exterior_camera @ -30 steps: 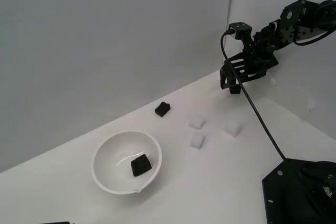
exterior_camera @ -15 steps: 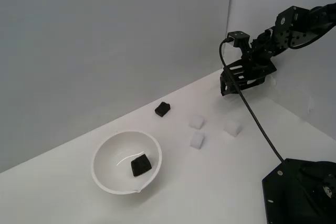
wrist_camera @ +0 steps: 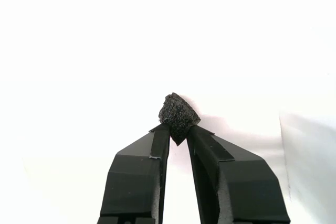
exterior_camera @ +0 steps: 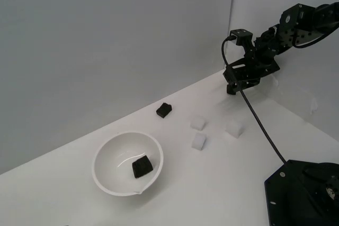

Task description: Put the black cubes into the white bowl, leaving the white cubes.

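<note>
White tabletop (exterior_camera: pixel 212 183), grey wall (exterior_camera: pixel 106 35) | gripper (wrist_camera: pixel 178 129) pinching black cube (wrist_camera: pixel 178 114)

Gripper shifted at far corner, now clamping a black cube
Gripper (exterior_camera: pixel 231 89) dipped, then rose slightly over the table's far end; wrist view shows its fingertips pinched on a black cube (wrist_camera: pixel 178 116). Earlier frames don't show the grasp.

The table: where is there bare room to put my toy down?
The table is bare between the white bowl and the robot base. It is crowded past the bowl, where three white cubes and a black cube sit.
</note>
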Controlling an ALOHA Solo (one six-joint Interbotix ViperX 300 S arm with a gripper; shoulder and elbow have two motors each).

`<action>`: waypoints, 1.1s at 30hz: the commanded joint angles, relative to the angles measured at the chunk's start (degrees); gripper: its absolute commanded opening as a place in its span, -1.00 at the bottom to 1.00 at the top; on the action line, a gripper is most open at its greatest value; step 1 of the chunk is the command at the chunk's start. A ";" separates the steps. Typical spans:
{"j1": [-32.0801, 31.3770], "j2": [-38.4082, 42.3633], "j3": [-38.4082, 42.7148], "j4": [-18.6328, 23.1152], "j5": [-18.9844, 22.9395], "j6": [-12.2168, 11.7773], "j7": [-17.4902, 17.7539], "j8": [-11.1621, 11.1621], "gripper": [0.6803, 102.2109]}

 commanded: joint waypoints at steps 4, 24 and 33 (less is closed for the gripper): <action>1.05 3.34 3.78 -0.44 -0.79 -0.53 1.76 0.35 -0.96; -11.51 23.91 24.26 0.62 0.35 -0.70 9.05 0.00 -0.96; -25.49 29.88 30.32 1.14 0.88 -2.46 9.93 -2.55 -0.96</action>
